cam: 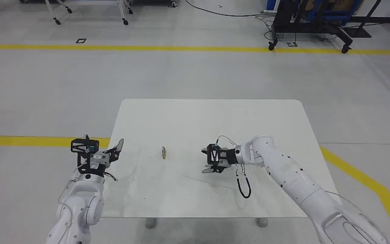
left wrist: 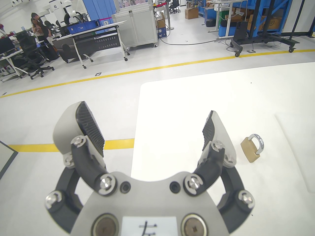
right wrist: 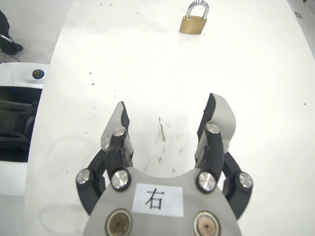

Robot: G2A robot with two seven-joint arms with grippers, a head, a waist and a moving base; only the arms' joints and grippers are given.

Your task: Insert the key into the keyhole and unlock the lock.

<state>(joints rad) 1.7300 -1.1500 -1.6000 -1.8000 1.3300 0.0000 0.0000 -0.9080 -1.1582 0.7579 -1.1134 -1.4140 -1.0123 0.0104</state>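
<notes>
A brass padlock (cam: pixel 163 152) with a silver shackle lies on the white table (cam: pixel 256 122), left of centre. My left gripper (cam: pixel 116 152) hangs at the table's left edge, open and holding nothing. In its wrist view the padlock (left wrist: pixel 251 149) lies just beyond the open left gripper (left wrist: pixel 147 114), off to one side. My right gripper (cam: pixel 205 160) is open, right of the padlock and low over the table. A thin silver key (right wrist: pixel 161 128) lies flat on the table between the fingers of the right gripper (right wrist: pixel 166 101), untouched. The padlock (right wrist: pixel 193 24) lies farther ahead of it.
A black cable loop (cam: pixel 244 186) hangs from the right arm over the table's near part. Small dark specks dot the tabletop (right wrist: pixel 103 79). Beyond the table, yellow floor lines (cam: pixel 183 47) and wheeled stands (cam: pixel 317 30) are far off.
</notes>
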